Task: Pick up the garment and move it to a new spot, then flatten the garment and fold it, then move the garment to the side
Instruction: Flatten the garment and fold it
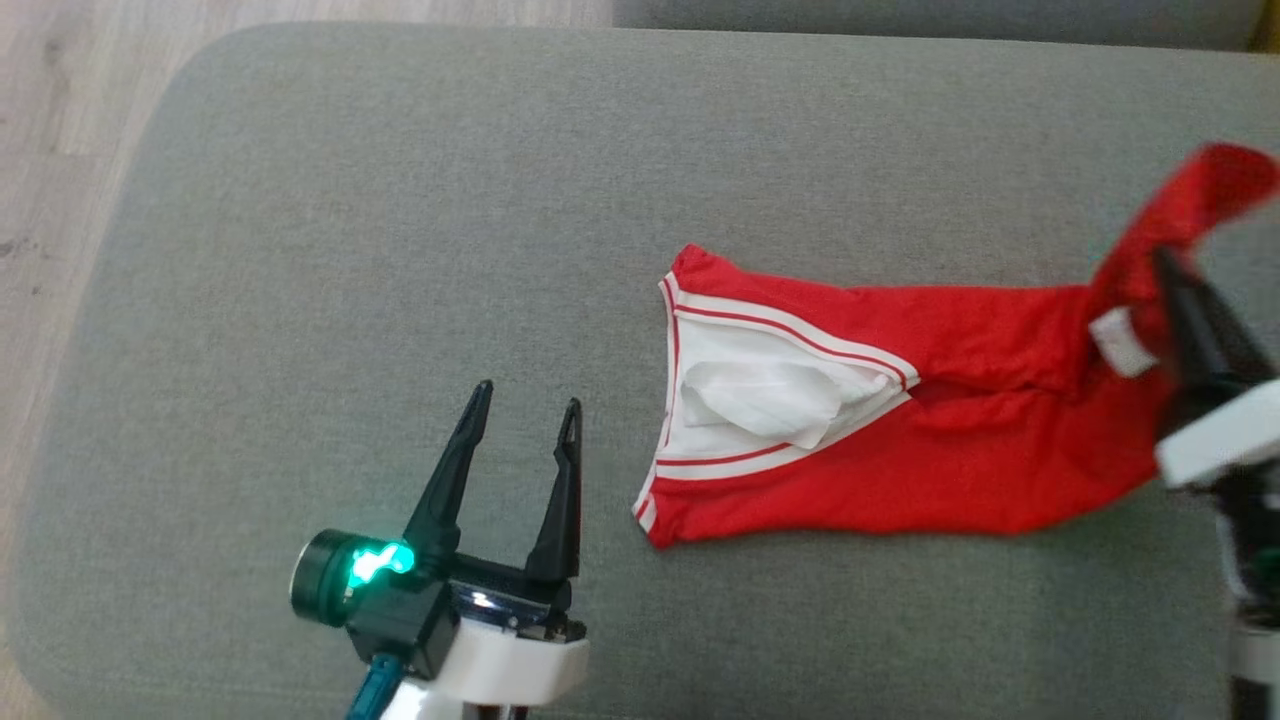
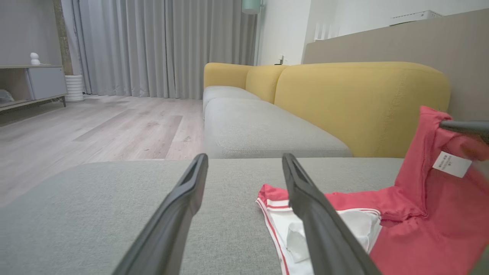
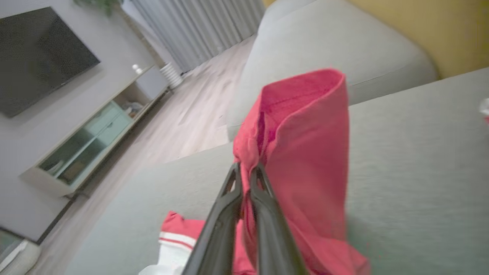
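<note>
A red garment (image 1: 900,460) with white, red-striped trim lies stretched across the grey cushion (image 1: 400,200), its white-lined end pointing left. My right gripper (image 1: 1165,265) at the right edge is shut on the garment's right end and holds that end lifted off the cushion; a white label hangs beside it. In the right wrist view the two fingers (image 3: 263,214) pinch the red cloth (image 3: 305,152), which rises above them. My left gripper (image 1: 525,400) is open and empty, low over the cushion left of the garment (image 2: 420,229); in its own view the fingers (image 2: 309,206) stand wide apart.
The grey cushion's rounded edge meets wooden floor (image 1: 60,90) at the left. A yellow sofa back (image 2: 363,99) and a second grey seat (image 2: 259,130) stand beyond. A low TV cabinet (image 3: 88,141) and curtains line the room's far side.
</note>
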Tool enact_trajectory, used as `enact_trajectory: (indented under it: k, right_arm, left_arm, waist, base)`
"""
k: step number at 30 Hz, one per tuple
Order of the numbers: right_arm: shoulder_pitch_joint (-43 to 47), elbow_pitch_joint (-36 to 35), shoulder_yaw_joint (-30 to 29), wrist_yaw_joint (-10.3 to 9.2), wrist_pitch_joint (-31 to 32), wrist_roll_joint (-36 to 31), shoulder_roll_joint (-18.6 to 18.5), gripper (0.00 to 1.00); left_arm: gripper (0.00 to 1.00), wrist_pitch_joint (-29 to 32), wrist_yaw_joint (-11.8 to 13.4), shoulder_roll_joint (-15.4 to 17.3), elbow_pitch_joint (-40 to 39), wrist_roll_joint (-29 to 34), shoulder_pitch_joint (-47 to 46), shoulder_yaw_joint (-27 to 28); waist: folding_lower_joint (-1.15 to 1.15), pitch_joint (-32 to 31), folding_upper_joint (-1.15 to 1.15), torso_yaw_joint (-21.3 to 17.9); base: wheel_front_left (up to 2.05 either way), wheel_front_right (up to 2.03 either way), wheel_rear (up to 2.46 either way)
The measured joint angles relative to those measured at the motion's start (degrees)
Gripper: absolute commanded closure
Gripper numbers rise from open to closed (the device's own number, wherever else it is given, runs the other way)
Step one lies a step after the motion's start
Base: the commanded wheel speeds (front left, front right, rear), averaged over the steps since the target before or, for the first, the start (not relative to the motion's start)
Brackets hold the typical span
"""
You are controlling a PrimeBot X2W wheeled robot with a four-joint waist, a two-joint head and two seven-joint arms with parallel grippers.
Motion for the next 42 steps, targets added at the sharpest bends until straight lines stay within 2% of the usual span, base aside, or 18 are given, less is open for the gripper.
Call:
enact_trajectory:
  k: [8, 11, 20, 21, 22, 26, 31, 36, 42]
  right_arm:
    - [-0.19, -1.69, 13.43, -0.01, 0.46, -1.92, 3.7, 1.0]
    - [-0.81, 1.24, 18.41, -0.01, -0.65, -2.49, 5.19, 1.0]
    - [-5.14, 9.49, 26.32, -0.01, -3.79, -1.05, 6.93, 1.0]
    - [-5.38, 10.57, 27.2, -0.01, -4.27, -0.77, 6.94, 0.95]
    - [-5.62, 11.79, 27.97, -0.01, -4.7, -0.62, 6.95, 0.0]
    - [-6.22, 15.3, 30.64, -0.01, -7.35, 1.71, 6.94, 0.0]
    - [-8.07, 16.38, 32.84, -0.01, -13.68, 3.64, 6.97, 0.0]
    - [-8.16, 17.73, 30.27, -0.01, -23.3, 0.2, 6.93, 0.0]
    - [-3.81, 22.34, 27.17, -0.01, -34.77, -5.19, 4.52, 0.0]
  left_arm:
    - [0.0, 0.0, -0.56, -0.53, 0.35, -0.01, -0.08, 0.51]
    - [0.0, 0.0, -0.57, -0.59, 0.63, -0.05, -0.08, 0.35]
    - [0.0, 0.0, -0.38, -0.6, 0.96, -0.65, -0.08, -0.62]
    - [0.0, 0.0, -0.37, -0.6, 1.0, -0.75, -0.09, -0.68]
    - [0.0, 0.0, -0.15, -0.62, 1.03, -0.75, -0.09, -0.74]
    - [0.0, 0.0, 0.15, -0.62, 1.14, -1.26, -0.1, -0.81]
    - [0.0, 0.0, 0.58, -0.63, 1.47, -1.29, -0.05, -0.48]
    - [0.0, 0.0, 0.59, -0.65, 2.58, -2.1, 1.01, 1.3]
    - [0.0, 0.01, 0.62, -0.68, 5.54, -2.68, 3.96, 4.36]
  waist:
    - [0.0, 0.23, 0.0, 2.68]
    - [0.0, 0.34, 0.0, 4.23]
    - [0.0, 0.44, 0.0, 6.6]
    - [0.0, 0.45, 0.0, 6.76]
    - [0.0, 0.45, 0.0, 6.91]
    - [0.0, 0.14, 0.0, 7.28]
    - [0.0, -0.54, 0.0, 6.3]
    - [0.0, -2.25, 0.0, 4.39]
    - [0.0, -5.84, 0.0, 1.61]
  base:
    - [0.0, 0.0, 0.0]
    - [0.0, 0.0, 0.0]
    - [0.0, 0.0, 0.0]
    - [0.0, 0.0, 0.0]
    - [0.0, 0.0, 0.0]
    - [0.0, 0.0, 0.0]
    - [0.0, 0.0, 0.0]
    - [0.0, 0.0, 0.0]
    - [0.0, 0.0, 0.0]
